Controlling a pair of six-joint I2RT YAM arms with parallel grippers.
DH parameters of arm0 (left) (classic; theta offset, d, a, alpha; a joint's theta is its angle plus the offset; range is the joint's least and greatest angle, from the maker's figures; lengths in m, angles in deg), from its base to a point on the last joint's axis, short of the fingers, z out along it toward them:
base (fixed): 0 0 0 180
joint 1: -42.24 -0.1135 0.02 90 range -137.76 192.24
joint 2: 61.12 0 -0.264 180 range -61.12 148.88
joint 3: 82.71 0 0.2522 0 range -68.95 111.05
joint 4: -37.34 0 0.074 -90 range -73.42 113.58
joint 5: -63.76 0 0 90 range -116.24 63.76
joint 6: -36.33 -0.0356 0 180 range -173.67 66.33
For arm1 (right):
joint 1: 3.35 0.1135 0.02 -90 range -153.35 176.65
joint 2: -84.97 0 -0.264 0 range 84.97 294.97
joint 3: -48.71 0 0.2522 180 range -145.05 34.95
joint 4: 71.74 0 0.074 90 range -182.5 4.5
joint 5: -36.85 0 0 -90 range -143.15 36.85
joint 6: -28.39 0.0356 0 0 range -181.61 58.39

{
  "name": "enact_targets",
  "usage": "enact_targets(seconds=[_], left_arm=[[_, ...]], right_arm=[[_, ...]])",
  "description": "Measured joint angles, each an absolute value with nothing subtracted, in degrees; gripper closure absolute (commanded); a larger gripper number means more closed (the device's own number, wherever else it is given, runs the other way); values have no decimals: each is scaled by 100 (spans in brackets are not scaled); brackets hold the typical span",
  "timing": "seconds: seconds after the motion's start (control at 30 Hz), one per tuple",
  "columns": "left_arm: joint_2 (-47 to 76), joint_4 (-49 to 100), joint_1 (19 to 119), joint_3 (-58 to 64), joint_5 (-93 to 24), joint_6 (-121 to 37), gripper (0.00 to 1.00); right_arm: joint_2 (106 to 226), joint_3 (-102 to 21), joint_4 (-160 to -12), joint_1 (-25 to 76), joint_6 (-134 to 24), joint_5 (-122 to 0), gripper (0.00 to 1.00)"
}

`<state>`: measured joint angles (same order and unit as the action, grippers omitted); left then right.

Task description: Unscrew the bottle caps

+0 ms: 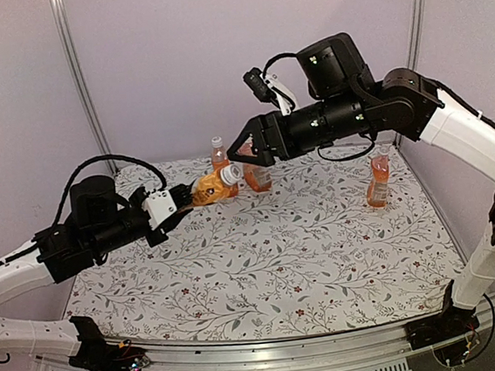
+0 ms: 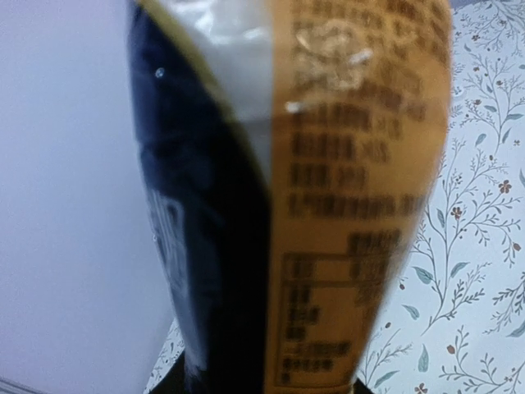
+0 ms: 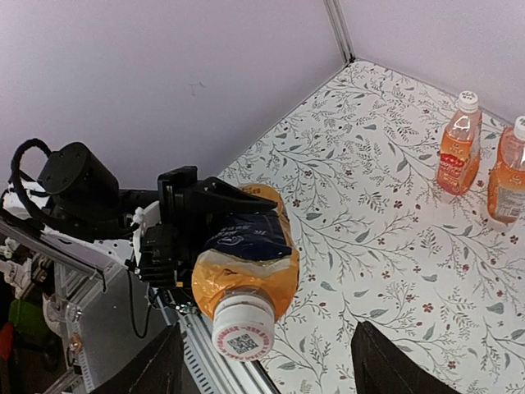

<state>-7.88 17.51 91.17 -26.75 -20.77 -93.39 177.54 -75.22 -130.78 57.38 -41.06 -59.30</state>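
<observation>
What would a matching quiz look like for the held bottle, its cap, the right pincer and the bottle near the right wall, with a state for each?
1 held bottle
2 its cap
3 right pincer
4 bottle near the right wall

a standing upright
b open
c white, pointing toward the right pincer
d sideways, clamped in the left pincer

Pairs: 1-d, 2-c, 3-b, 4-a

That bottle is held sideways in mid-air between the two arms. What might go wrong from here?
The left tool grips the held bottle by its crinkly wrapped body, so it may spin or slip when the open right tool twists the cap. Lying sideways, the orange drink could spill once that cap loosens. The right arm hangs well above the standing bottles and is unlikely to knock them.
</observation>
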Motion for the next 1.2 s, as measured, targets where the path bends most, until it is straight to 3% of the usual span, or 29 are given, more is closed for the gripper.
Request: enact_targets(seconds=[0.17,0.3,0.47,0.77,1.2], left_arm=[[-788,1791,9128,-2675,-2018,-9420,72],[-788,1793,9128,-2673,-2022,-9429,72],[-786,1791,9134,-2675,-2018,-9437,73],[-786,1679,9139,-2658,-2274,-9306,77],[-791,-441,9174,-2153,-5135,-8598,78]], right_arm=[[18084,-7716,-13065,5703,-3664,-6691,54],[18224,-7716,-13165,5683,-3548,-6997,63],[18288,-7716,-13255,5624,-3485,-7156,100],[18285,-7806,-13554,5740,-3994,-7041,100],[17822,-7472,-14278,7244,-8652,-5318,100]])
